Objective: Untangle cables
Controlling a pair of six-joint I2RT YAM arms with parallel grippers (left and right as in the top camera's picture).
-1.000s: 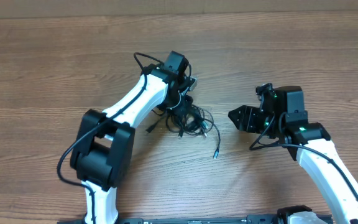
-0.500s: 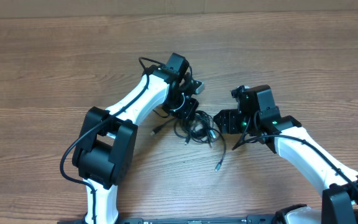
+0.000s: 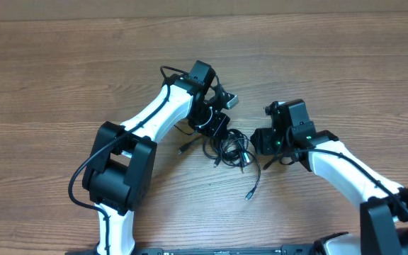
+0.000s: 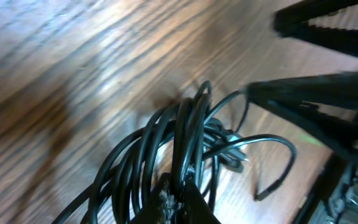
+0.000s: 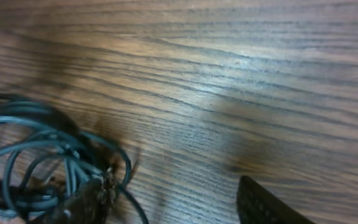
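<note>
While the left claw (image 4: 179,200) pinches the tangle of thin black cables (image 3: 229,146) on the brown wooden worktop (image 3: 62,71), the right claw (image 5: 169,190), spread wide beside it, should close on one outer loop only, then pull gently.

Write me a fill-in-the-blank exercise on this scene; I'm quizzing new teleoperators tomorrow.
1. The cable tangle lies on a ___ table.
2. The tangle sits ___ the left claw and the right claw.
3. The left claw is shut on the tangle, while the right claw is ___.

Missing words: wooden; between; open.
</note>
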